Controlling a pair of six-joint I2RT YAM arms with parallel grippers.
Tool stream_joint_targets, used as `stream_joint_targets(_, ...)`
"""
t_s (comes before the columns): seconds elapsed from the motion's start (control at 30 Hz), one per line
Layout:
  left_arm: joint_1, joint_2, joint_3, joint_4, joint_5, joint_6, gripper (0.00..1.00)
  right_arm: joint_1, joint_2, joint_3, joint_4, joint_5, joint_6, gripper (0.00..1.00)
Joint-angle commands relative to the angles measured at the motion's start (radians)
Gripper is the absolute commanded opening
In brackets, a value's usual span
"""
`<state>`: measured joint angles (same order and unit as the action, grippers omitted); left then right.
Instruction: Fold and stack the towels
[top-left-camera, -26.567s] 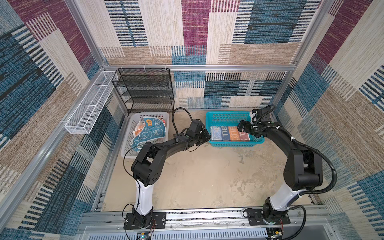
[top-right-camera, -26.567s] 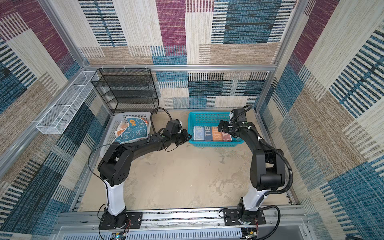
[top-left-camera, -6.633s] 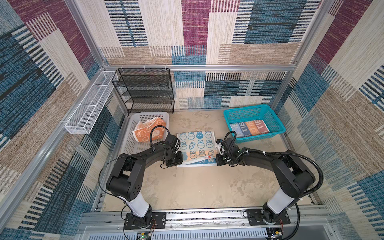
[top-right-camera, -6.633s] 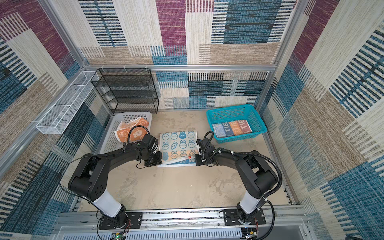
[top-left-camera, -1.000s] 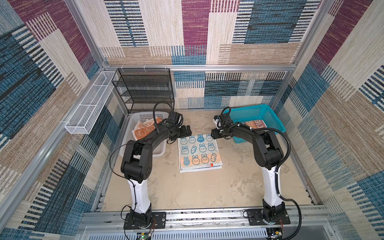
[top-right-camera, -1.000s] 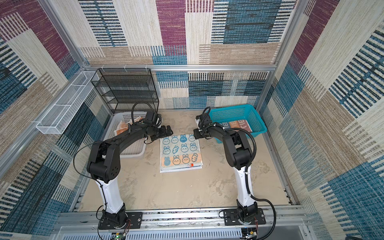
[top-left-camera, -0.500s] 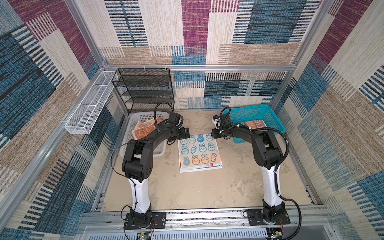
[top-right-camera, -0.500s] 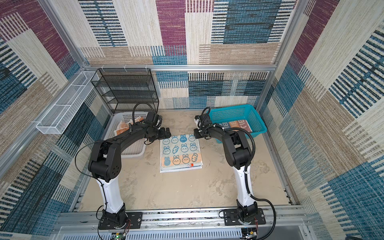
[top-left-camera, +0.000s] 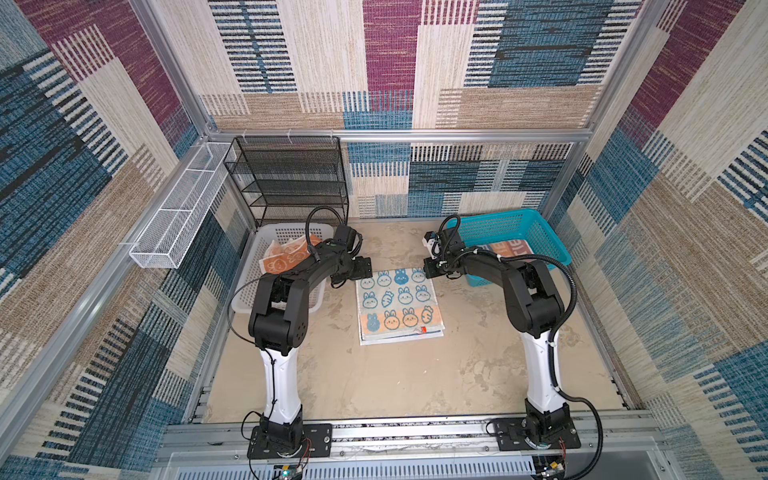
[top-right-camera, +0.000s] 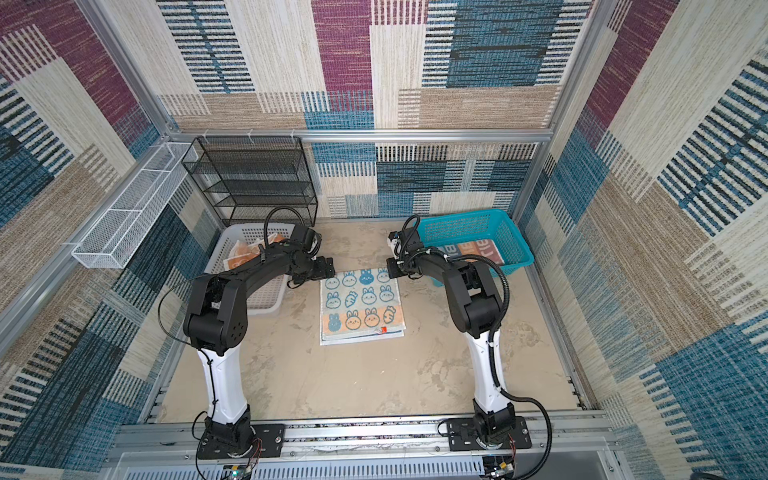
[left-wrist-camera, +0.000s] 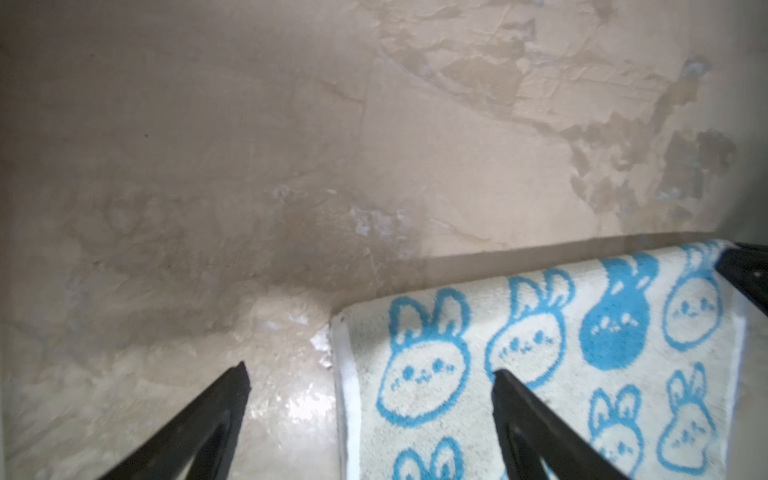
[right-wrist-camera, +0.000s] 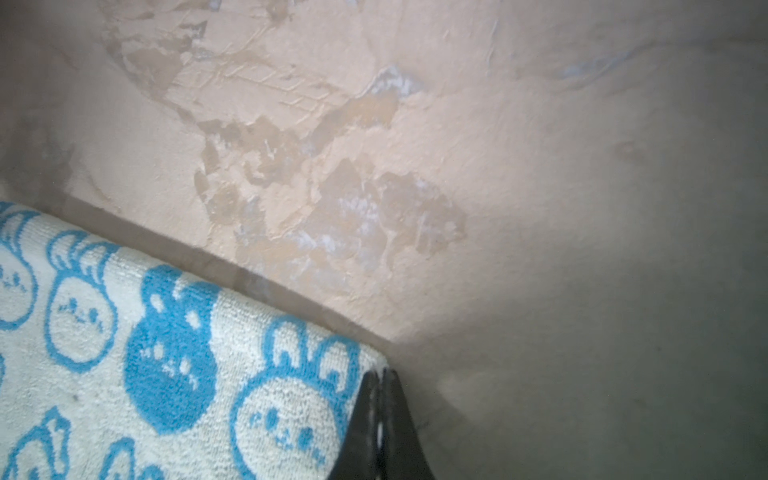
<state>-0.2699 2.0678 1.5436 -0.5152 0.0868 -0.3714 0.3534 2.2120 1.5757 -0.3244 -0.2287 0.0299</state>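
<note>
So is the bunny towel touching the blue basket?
Apart. In a top view a strip of bare table separates the bunny towel from the blue basket.

The beige tabletop (top-left-camera: 374, 386) (mottled) bears a rabbit towel (top-left-camera: 397, 301), white basket (top-left-camera: 245, 291), teal basket (top-left-camera: 498, 226), black rack (top-left-camera: 291, 183).

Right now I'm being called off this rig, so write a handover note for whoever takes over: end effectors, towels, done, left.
Left end effector: open, straddling the far left corner of the rabbit towel.
Right end effector: shut at its far right corner; grip on cloth unclear.
Rabbit towel: folded, on the table. Lettered towel: flat in the teal basket. Orange towel: crumpled in the white basket.
Done: lettered towel; rabbit towel partly.
Left: likely finish the rabbit towel, stack it, then the orange towel.
</note>
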Motion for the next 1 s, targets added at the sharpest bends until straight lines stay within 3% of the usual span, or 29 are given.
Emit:
stream_joint_targets(0.0,0.004,0.022,0.019,0.026,0.028,0.028,0.86,0.001,0.005,-0.004,-0.054,0.009,0.002,0.04)
stream_joint_targets(0.63,0.015,0.082,0.036,0.044,0.028,0.055,0.34,0.002,0.006,0.004,-0.061,0.022,-0.004,0.03)
stream_joint_targets(0.9,0.015,0.087,0.03,0.051,0.036,0.065,0.03,0.001,0.002,0.001,-0.061,0.024,-0.004,0.0)
stream_joint_targets(0.97,0.015,0.079,0.032,0.047,0.036,0.071,0.0,0.001,-0.005,0.006,-0.059,0.031,0.001,0.0)
